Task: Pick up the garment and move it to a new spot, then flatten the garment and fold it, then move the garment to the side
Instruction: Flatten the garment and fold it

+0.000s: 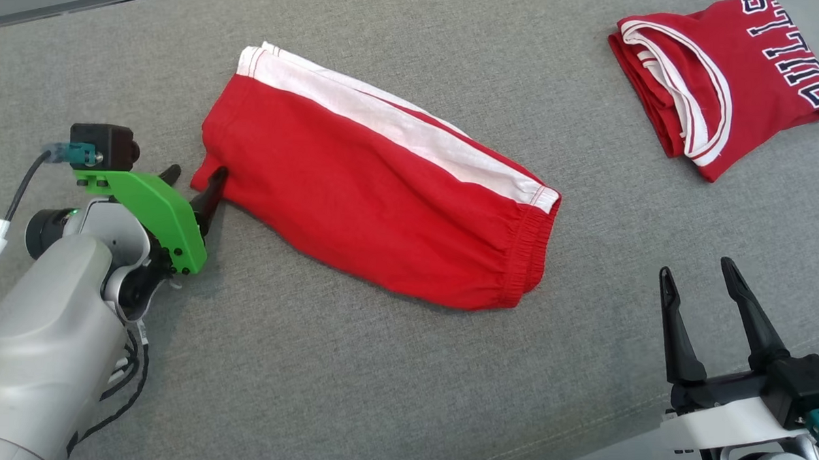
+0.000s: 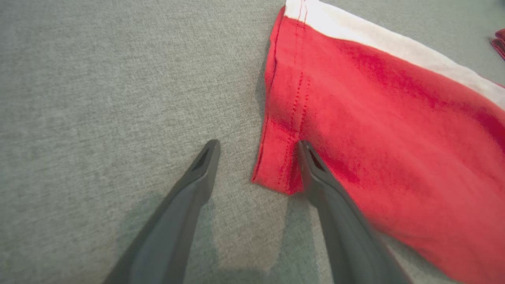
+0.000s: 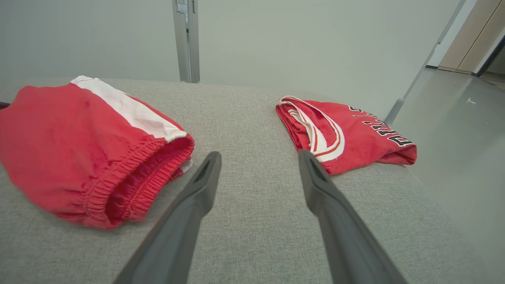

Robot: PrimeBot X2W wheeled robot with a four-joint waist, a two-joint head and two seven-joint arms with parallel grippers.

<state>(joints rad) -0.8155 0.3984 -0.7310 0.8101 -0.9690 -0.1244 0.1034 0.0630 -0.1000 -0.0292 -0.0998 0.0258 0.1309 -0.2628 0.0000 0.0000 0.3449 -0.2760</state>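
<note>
"Red shorts (image 1: 383, 195) with a white side stripe: where do they lie?"

"Folded flat, slantwise across the middle of the grey upholstered surface (image 1: 309, 363), leg hem toward its far left, elastic waistband toward its near right."

"And the left gripper (image 1: 195, 175)?"

"At the hem's near corner, jaws well apart, gripping nothing. In the left wrist view one finger (image 2: 315, 177) overlaps that corner of the cloth; the other sits over bare grey fabric."

"The right gripper (image 1: 697, 269)?"

"By the near right edge, spread wide too, empty, clear of the shorts. A folded red jersey (image 1: 728, 78) with dark lettering lies by the far right corner, well apart from the shorts."
</note>
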